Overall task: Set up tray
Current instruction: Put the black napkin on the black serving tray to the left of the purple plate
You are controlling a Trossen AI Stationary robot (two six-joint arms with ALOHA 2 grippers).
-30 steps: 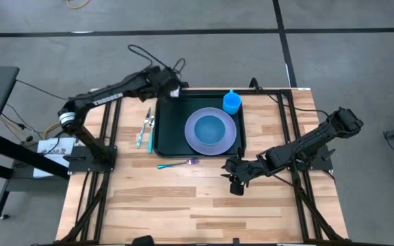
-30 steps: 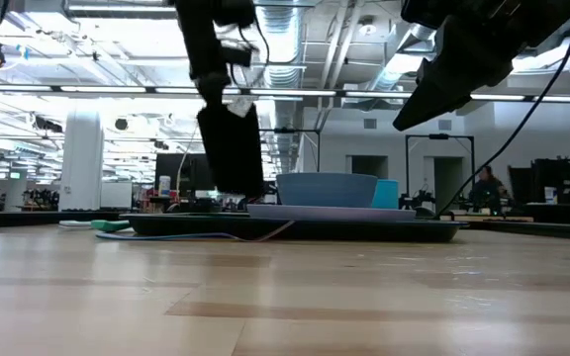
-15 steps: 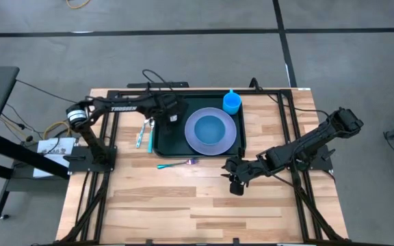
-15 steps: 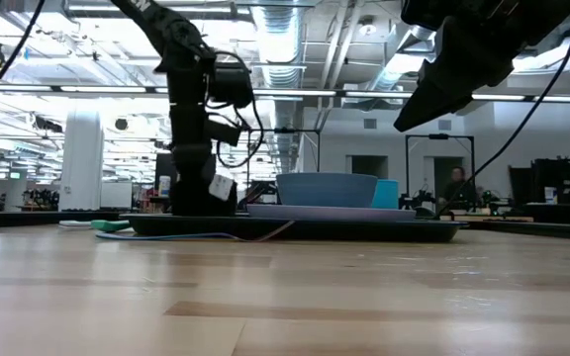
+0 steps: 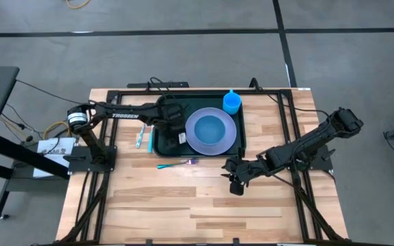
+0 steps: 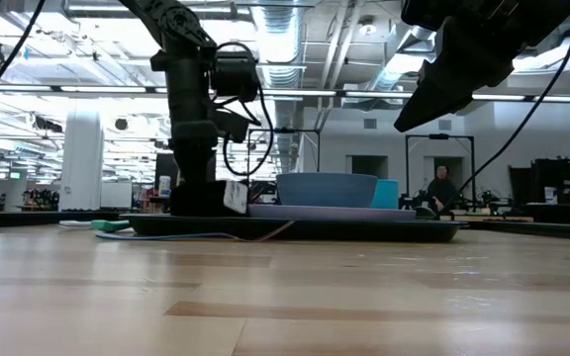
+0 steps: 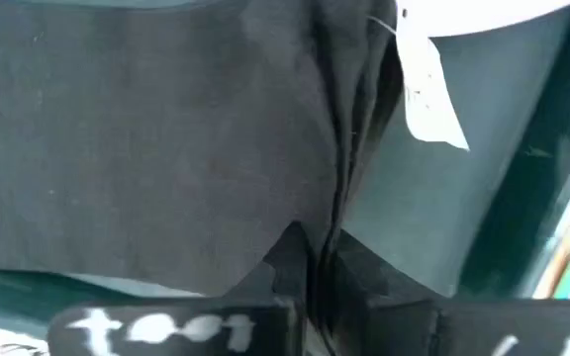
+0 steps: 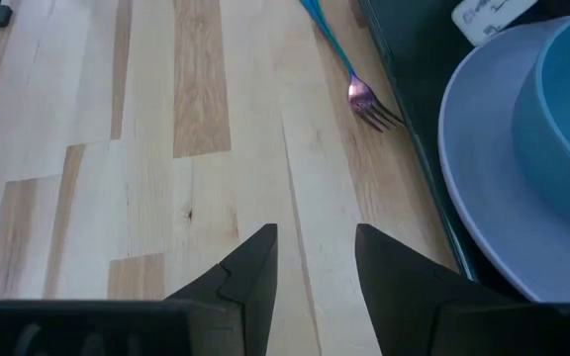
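The dark green tray (image 5: 161, 147) lies on the wooden table and carries a lavender plate (image 5: 211, 152) with a blue bowl (image 5: 211, 128); a blue cup (image 5: 232, 102) stands at its far right corner. My left gripper (image 5: 172, 128) is low over the tray's left part, shut on a black cloth (image 7: 166, 148) with a white tag (image 7: 426, 89). The cloth's lower part rests on the tray beside the plate. My right gripper (image 5: 232, 183) hovers open above the table, near the tray's near right corner. A teal fork (image 5: 176, 164) lies on the table in front of the tray. My left gripper (image 7: 310, 272) pinches the black cloth at a bunched fold (image 7: 339, 213) between its two fingers, coming from above and pointing down. Several folds run out of the fingers. The cloth stands gathered below the gripper (image 6: 198, 168), with its lower end on the tray floor (image 7: 542, 148).
Two more utensils (image 5: 142, 133) lie on the table just left of the tray. The fork's purple head (image 8: 364, 97) points right, along the tray's near rim. Black frame rails run along both table sides. The near half of the table is bare wood (image 5: 183, 205).
My left gripper has moved from over the tray's far left corner toward the near edge and down, staying shut on the black cloth. The cloth hung free above the tray a second ago; now it is gathered on the tray's left part beside the plate.
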